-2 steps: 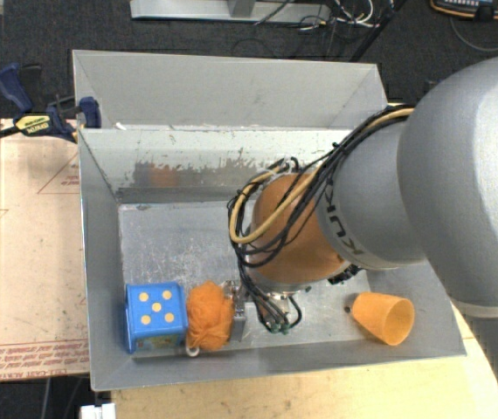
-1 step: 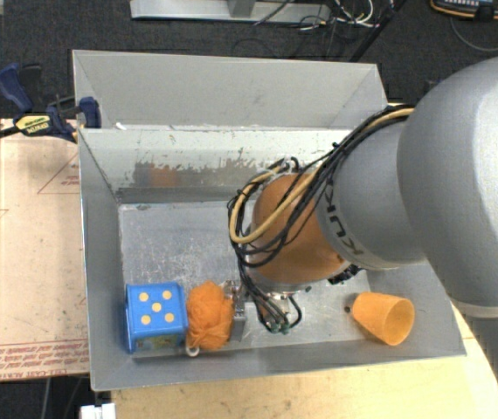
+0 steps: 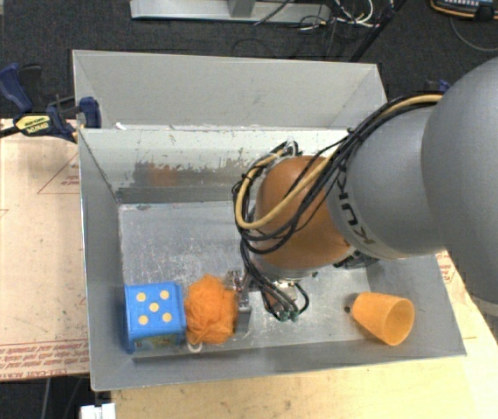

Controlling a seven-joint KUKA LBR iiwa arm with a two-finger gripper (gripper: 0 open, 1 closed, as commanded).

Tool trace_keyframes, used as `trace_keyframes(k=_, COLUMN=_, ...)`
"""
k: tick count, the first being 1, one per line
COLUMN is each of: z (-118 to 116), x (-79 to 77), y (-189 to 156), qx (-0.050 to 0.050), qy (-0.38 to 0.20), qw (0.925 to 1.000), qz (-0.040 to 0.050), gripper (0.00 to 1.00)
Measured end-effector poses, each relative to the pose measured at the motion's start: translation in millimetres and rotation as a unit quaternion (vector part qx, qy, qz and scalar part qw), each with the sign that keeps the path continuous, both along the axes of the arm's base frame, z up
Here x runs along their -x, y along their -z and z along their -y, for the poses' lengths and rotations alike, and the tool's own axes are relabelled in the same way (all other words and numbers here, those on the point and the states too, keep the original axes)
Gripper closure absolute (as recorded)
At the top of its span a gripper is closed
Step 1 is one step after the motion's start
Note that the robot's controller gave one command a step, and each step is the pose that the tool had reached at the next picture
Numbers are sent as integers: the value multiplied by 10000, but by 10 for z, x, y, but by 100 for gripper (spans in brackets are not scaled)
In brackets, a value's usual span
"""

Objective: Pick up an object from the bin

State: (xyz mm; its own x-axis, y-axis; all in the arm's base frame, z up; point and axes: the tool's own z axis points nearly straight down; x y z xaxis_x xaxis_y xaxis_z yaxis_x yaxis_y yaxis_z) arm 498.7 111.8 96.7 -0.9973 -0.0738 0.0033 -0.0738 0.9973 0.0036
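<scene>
Tool (image 3: pixel 247 297) is set low at 6 o'clock in bin (image 3: pixel 100 260), just beside orange fuzzy ball (image 3: pixel 210 311), presumably positioned for grasping it; opening cannot be told.

1. The bin (image 3: pixel 100 234) is grey sheet metal, matt on its walls; the floor is scuffed and scratched, with dull shiny patches
2. Near the front left corner, the blue cube (image 3: pixel 154 315) with yellow dots looks smooth and matt, plastic or foam, I cannot tell which
3. Just beside it, the orange ball (image 3: pixel 210 311) is fuzzy and rough, like yarn
4. Toward the front right corner, the orange cup (image 3: pixel 383 317) looks like smooth matt plastic
5. The arm's grey casing (image 3: pixel 432 182) is smooth with a soft sheen, its orange cover (image 3: pixel 293 225) glossy, its cables (image 3: pixel 249 199) smooth-sheathed
</scene>
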Motion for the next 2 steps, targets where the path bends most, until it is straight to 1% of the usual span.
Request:
trace_keyframes(k=1, z=101, x=-172, y=-208, qx=-11, qy=-861, qw=9963, qz=37, gripper=100)
trace_keyframes(k=2, z=220, x=-200, y=-136, qx=-9, qy=-1144, qw=9934, qz=33, gripper=100)
